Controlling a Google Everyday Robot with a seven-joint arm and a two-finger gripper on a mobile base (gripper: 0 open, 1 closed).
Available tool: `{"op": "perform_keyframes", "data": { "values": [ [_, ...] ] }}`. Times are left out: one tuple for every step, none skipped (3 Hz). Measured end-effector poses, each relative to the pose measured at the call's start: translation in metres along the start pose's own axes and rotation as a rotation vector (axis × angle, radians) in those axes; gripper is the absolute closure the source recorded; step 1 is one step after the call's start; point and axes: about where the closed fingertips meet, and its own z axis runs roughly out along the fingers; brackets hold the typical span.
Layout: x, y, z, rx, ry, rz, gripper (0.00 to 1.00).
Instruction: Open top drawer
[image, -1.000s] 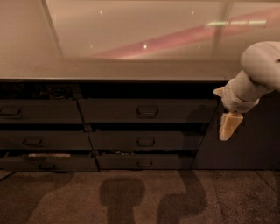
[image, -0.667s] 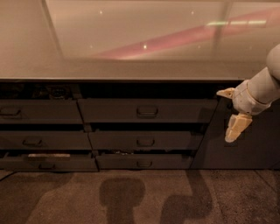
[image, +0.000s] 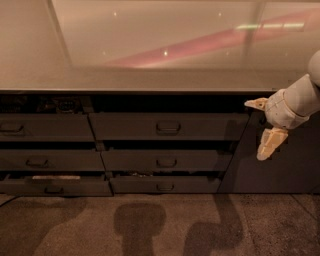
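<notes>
Claw (image: 256, 130) open, right of top drawer (image: 168, 126), one among six drawer fronts (image: 45, 127).

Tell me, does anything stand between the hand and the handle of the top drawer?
Nothing visible does. The hand is open beside the right end of the top drawer, at its height, and no object lies along the drawer front between it and the centre handle. The floor in front shows only shadows.
</notes>
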Motion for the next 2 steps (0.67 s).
{"op": "perform_keyframes", "data": {
  "values": [
    [0.019,-0.009,0.01,0.042,0.107,0.013,0.0],
    [0.046,0.001,0.017,0.129,0.267,-0.023,0.0]
  ]
}}
